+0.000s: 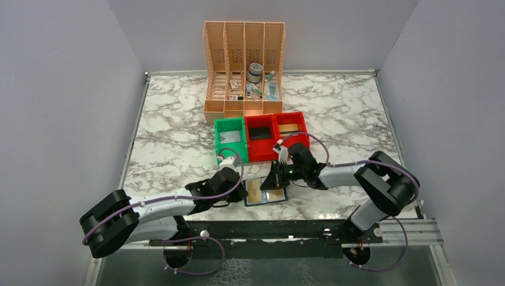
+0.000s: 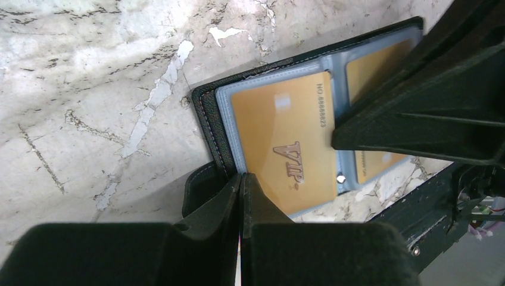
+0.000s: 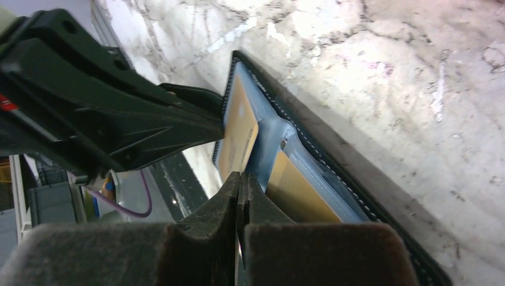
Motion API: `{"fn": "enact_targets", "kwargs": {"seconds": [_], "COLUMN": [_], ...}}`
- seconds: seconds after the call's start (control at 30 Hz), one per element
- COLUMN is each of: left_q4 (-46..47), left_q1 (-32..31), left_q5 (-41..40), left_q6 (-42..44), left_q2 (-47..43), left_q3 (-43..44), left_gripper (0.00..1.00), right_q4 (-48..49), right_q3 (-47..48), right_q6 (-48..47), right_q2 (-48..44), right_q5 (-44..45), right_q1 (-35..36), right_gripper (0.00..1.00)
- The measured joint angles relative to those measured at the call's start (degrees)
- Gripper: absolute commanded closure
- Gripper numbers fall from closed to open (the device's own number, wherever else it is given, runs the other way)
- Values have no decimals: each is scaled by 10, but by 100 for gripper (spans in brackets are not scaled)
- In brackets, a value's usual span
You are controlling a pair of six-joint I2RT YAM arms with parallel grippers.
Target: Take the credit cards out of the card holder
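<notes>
The card holder point(image 1: 265, 192) lies open near the table's front edge, black with pale blue lining point(image 2: 229, 128) point(image 3: 309, 164). Two tan credit cards sit in its sleeves: one marked VIP point(image 2: 280, 143) point(image 3: 241, 128) and another beside it point(image 2: 378, 62) point(image 3: 298, 193). My left gripper point(image 1: 243, 186) point(image 2: 242, 176) is shut, its tips against the holder's left edge by the black tab point(image 2: 199, 187). My right gripper point(image 1: 276, 182) point(image 3: 240, 176) is shut too, its tips at the sleeve's edge between the two cards. Whether either pinches anything does not show.
Behind the holder stand a green bin point(image 1: 221, 128) with a pale card, a red bin point(image 1: 255, 121) with a dark card and a second red bin point(image 1: 300, 122) with a tan card. A peach file organiser point(image 1: 213, 65) with small items stands at the back.
</notes>
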Motion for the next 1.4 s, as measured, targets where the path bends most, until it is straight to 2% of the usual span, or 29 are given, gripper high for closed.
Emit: {"fn": "enact_targets", "kwargs": {"seconds": [0.2,0.53,0.7,0.9,1.1,1.2,1.4], "left_q4": [1,1,-3,-27,-30,0,34], "left_q1": [0,0,0,0,0,0,0], "left_q5": [0,0,-5,-10,-9,7,23], "left_q6": [0,0,3,16,30,40,53], "left_q2": [1,-1,-18,-66,-92,-88,-16], "left_q3": [0,-1,-9,-12,-7,-6,29], "left_gripper": [96,97,91,78,64,63,67], "right_q4": [-38,-87,-108,-116,-97,-83,-65], "right_q3": [0,-1,-1,-3,-4,-6,-9], "right_q6": [-7,-19,-32,-36,-38,-36,-32], "right_q2": [-51,-70,-82,-82,-79,-76,-47], "right_q5": [9,27,47,55,28,12,2], "right_q1": [2,-4,-9,-14,-15,-15,-15], "right_gripper": [99,99,99,89,81,73,72]}}
